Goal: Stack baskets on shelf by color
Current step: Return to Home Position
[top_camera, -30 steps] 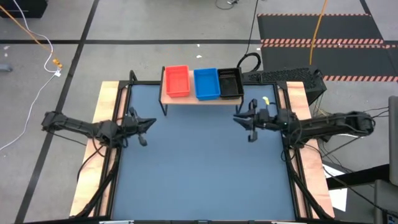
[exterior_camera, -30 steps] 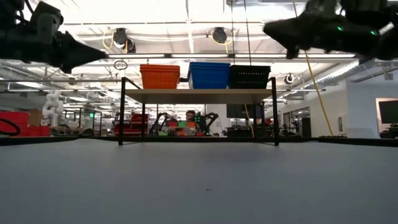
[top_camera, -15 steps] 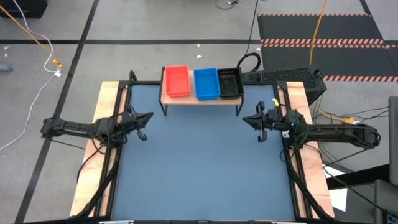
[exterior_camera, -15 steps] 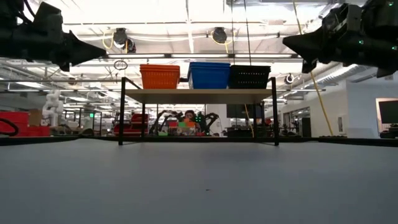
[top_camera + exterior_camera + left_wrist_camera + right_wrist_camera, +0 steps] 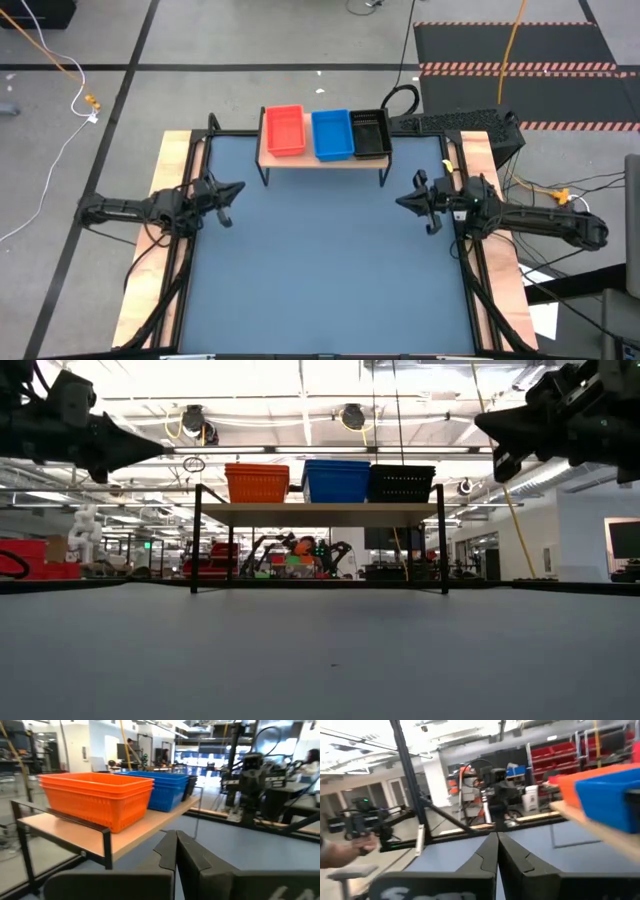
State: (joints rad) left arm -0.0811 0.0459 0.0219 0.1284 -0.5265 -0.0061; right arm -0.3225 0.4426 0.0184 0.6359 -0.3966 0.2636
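Note:
Three basket stacks stand side by side on the wooden shelf (image 5: pixel 322 158) at the table's far edge: red (image 5: pixel 284 130), blue (image 5: pixel 332 134), black (image 5: pixel 371 133). They also show in the low view: red (image 5: pixel 257 482), blue (image 5: pixel 336 480), black (image 5: pixel 402 483). My left gripper (image 5: pixel 238 187) is shut and empty at the table's left side, pointing right. My right gripper (image 5: pixel 400 201) is shut and empty at the table's right side, pointing left. The left wrist view shows the red stack (image 5: pixel 97 797) and the blue stack (image 5: pixel 160 787) on the shelf.
The blue table top (image 5: pixel 320 260) lies between the two arms, with wooden side rails (image 5: pixel 165 200). The shelf's thin black legs (image 5: pixel 195 540) stand on the table's far part. A person's hand (image 5: pixel 350 847) shows in the room beyond.
My right gripper has drawn back toward the table's right edge and a little toward the near edge. My left gripper has gone slightly toward the far edge and levelled out. The basket stacks have stayed in place.

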